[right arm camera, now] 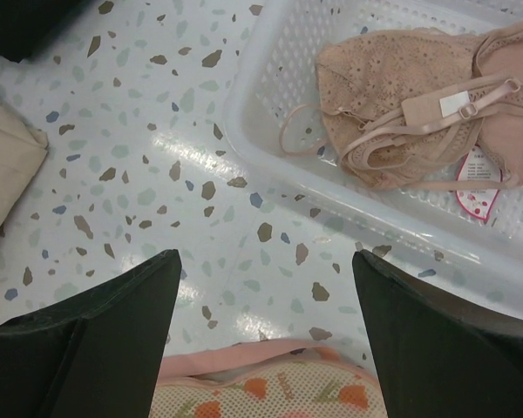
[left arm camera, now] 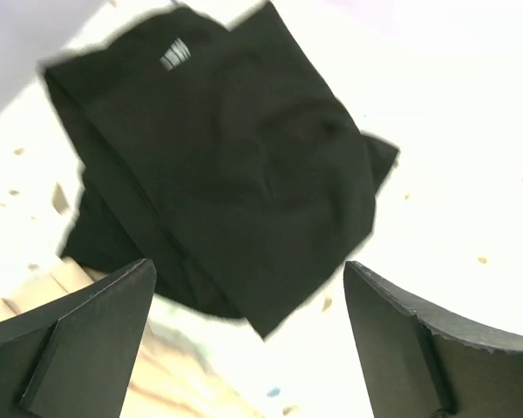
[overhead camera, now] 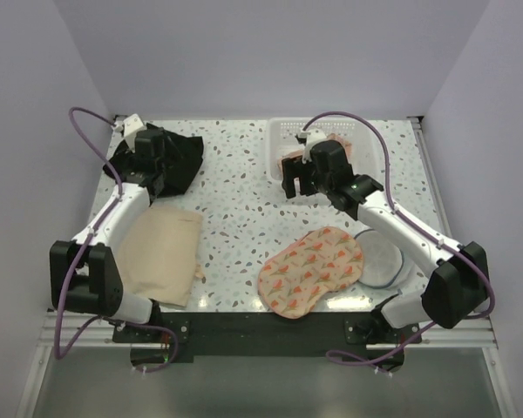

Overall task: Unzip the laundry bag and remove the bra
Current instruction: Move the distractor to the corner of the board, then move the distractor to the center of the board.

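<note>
The beige lace bra (right arm camera: 401, 113) lies loose inside the white plastic mesh basket (right arm camera: 401, 213) at the far right corner of the speckled white table (overhead camera: 235, 200). The right gripper (right arm camera: 266, 261) hangs over bare tabletop just beside the basket's near left corner, jaws wide and holding nothing. The oval orange-patterned mesh laundry bag (overhead camera: 312, 268) lies flat by the near edge, right of centre, touching a round white mesh pouch (overhead camera: 382, 261). The left gripper (left arm camera: 248, 270), jaws also wide and empty, hovers above a folded black garment (left arm camera: 244, 157) in the far left corner. A folded beige cloth (overhead camera: 161, 252) lies near the left edge.
</note>
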Controlling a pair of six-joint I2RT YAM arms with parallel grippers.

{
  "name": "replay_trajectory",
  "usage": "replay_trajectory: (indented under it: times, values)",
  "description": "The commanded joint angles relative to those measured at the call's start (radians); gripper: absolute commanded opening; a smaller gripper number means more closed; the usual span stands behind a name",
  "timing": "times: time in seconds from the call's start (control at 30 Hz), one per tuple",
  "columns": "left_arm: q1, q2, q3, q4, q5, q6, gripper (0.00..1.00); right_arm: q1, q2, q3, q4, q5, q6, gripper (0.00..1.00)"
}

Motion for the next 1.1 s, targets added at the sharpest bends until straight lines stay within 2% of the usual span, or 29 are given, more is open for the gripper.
replay_trajectory:
  times: [0.0,0.07,0.17,0.27,0.47,0.73,1.07]
  values:
    - [-0.037,-0.134,-0.127,-0.046,0.121,0.001,0.93,0.012,0.016,0.023,-0.005,0.021,0.045,0.84]
    - [-0.066,-0.243,-0.264,0.048,0.199,-0.036,0.9,0.015,0.023,0.008,-0.004,0.035,0.073,0.84]
    - [-0.155,-0.344,-0.37,0.057,0.181,-0.07,0.89,0.019,0.032,-0.027,0.019,0.039,0.116,0.84]
    - [-0.27,-0.4,-0.41,-0.024,0.126,-0.096,0.89,0.032,0.05,-0.05,0.024,0.045,0.142,0.84]
    - [-0.39,-0.458,-0.499,-0.126,0.03,-0.209,0.88,0.059,0.055,-0.096,0.035,0.064,0.163,0.83]
    - [-0.462,-0.492,-0.573,-0.213,-0.116,-0.347,0.89,0.07,0.015,-0.133,0.031,0.079,0.177,0.83]
    - [-0.503,-0.488,-0.619,-0.268,-0.178,-0.455,0.91,0.072,0.012,-0.132,0.019,0.098,0.182,0.83]
